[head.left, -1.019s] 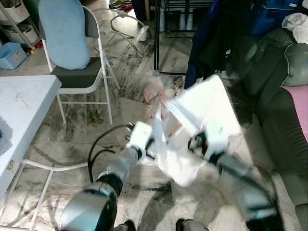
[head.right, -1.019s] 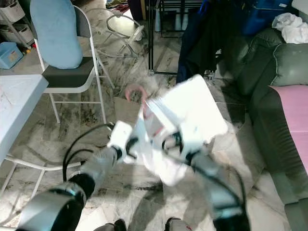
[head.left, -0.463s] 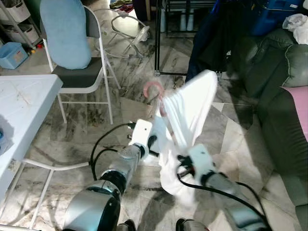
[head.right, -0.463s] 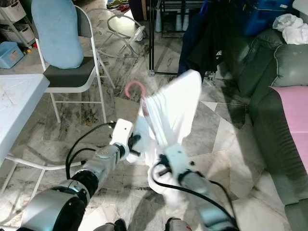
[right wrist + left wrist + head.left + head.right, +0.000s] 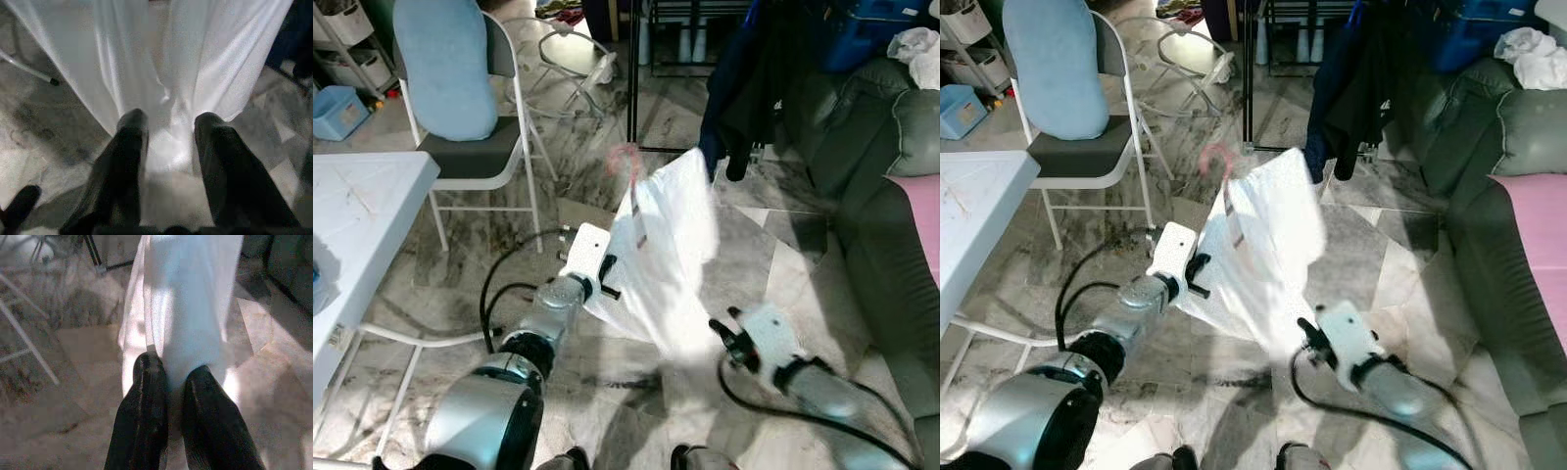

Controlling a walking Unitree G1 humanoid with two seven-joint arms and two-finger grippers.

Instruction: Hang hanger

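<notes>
A white garment (image 5: 666,255) on a pink hanger (image 5: 625,160) is held up over the marble floor (image 5: 489,245), in front of a black rack (image 5: 636,78). The left gripper (image 5: 168,377) is seen clamped on the garment's left side, fingers (image 5: 149,382) pressed together on the cloth. The right gripper (image 5: 168,132) is held just below the hem, fingers (image 5: 129,132) spread apart, nothing gripped. A chair (image 5: 470,98) and table (image 5: 362,215) are seen at the left, a sofa (image 5: 891,196) at the right.

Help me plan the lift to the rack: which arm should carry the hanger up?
Probably left: the left gripper is shut on the white garment under the pink hanger; the right gripper is open below it.
</notes>
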